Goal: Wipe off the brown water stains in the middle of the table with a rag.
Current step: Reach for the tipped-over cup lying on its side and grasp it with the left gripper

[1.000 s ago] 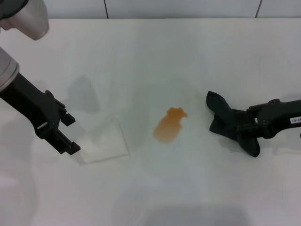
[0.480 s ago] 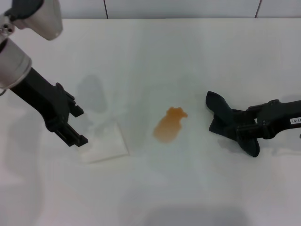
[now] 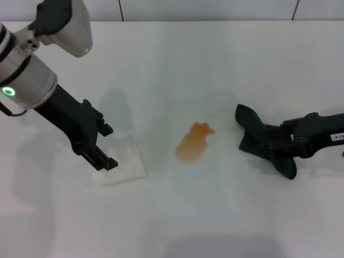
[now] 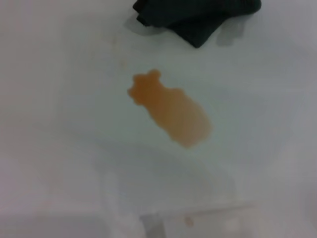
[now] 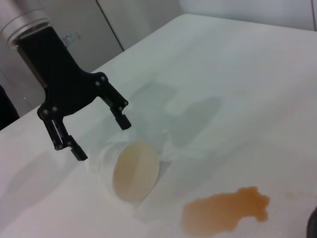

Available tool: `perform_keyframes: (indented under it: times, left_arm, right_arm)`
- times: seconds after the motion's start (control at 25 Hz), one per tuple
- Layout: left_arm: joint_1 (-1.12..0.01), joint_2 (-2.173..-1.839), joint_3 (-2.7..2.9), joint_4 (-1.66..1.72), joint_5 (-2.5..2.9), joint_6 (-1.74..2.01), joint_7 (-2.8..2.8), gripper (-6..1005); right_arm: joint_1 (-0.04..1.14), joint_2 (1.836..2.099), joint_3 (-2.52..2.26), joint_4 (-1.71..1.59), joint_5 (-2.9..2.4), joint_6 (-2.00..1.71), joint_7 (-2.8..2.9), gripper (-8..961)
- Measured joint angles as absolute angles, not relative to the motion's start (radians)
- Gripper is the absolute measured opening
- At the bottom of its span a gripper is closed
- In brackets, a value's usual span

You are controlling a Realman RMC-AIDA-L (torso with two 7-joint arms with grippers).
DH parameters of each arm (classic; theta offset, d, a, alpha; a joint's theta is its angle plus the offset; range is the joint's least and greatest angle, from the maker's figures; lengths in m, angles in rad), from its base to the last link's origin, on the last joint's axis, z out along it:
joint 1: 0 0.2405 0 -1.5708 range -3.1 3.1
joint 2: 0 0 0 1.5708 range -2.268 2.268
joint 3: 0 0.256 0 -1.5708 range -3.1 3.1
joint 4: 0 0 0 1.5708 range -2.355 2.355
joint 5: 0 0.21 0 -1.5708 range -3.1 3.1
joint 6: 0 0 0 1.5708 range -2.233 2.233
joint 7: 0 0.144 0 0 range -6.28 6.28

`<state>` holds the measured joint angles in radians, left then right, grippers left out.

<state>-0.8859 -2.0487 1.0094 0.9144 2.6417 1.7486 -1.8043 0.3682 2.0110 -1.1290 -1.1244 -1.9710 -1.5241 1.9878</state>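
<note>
**Stain, rag and table: condition and position**

The brown water stains (image 3: 194,142) form one thin, translucent orange-brown blotch with a lobed, irregular outline, lying flat near the middle of the table (image 3: 215,59). The blotch is intact and unsmeared. The table is a broad, smooth, plain white surface. The rag (image 3: 257,138) is a dark black-grey cloth, crumpled and folded, held in the right gripper to the robot's right of the stain, near it but not touching it.

Both arms low over the work.
Left gripper (image 3: 101,151) hangs open, fingers spread; right gripper (image 3: 275,146) is part open, reaching inward.
</note>
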Motion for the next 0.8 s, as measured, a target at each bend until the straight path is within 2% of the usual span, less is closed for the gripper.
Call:
perform_keyframes:
  times: [0.24,0.8]
  left_arm:
    - [-0.883,-2.062,1.009,0.906,2.646,1.735,-1.802,877]
    - [-0.880,-2.062,1.009,0.885,2.650,1.719,-1.806,876]
  right_arm:
    - [0.368,2.011,-1.129,-1.124,-1.971,-1.525,1.988,607]
    - [0.362,2.011,-1.129,-1.124,-1.960,-1.534,1.988,607]
